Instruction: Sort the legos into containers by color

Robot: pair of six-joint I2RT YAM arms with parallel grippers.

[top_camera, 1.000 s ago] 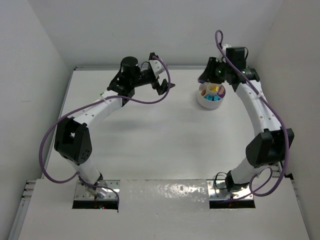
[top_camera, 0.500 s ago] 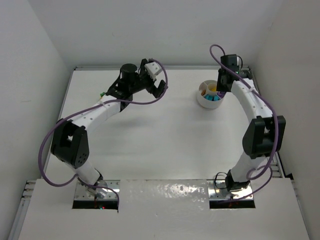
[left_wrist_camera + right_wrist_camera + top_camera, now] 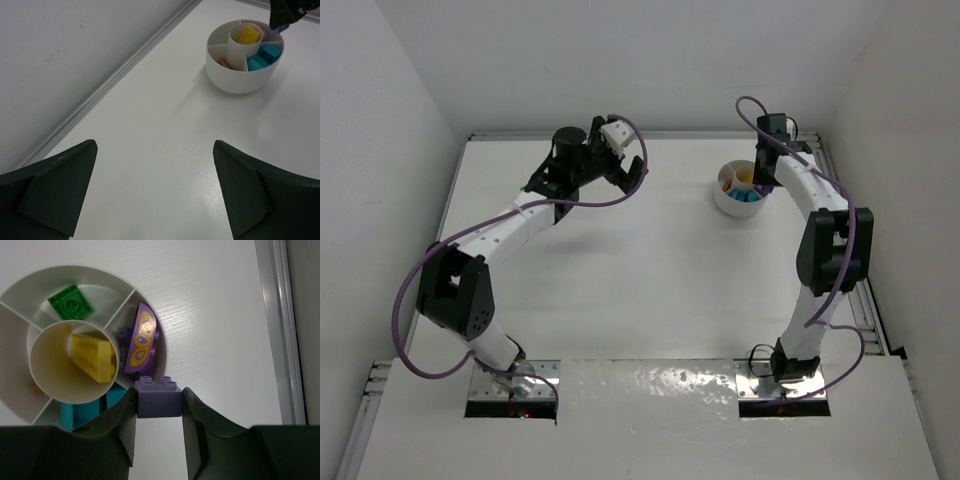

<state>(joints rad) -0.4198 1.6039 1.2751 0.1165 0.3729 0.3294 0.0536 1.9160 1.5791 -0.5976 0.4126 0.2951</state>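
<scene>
The white divided dish [image 3: 75, 271] lies below my right gripper [image 3: 159, 401], which is shut on a purple brick [image 3: 159, 399] just above the dish's near rim. Its wedges hold a green brick [image 3: 70, 302], a purple curved piece with orange marks [image 3: 141, 337] and teal bricks [image 3: 85, 411]. A yellow brick [image 3: 92, 356] sits in the centre cup. From above, the dish [image 3: 735, 208] stands at the back right, with the right gripper [image 3: 764, 168] at its right edge. My left gripper [image 3: 154, 145] hangs open and empty over bare table, well left of the dish [image 3: 245, 77].
The table's raised back edge [image 3: 125, 65] and the white wall run close behind the left gripper. A metal rail [image 3: 280, 330] borders the table just right of the dish. Purple cables loop off both arms.
The right arm has swung its wrist round to the dish's right side, still holding the purple brick. The left gripper has drifted slightly left and back, staying open.
</scene>
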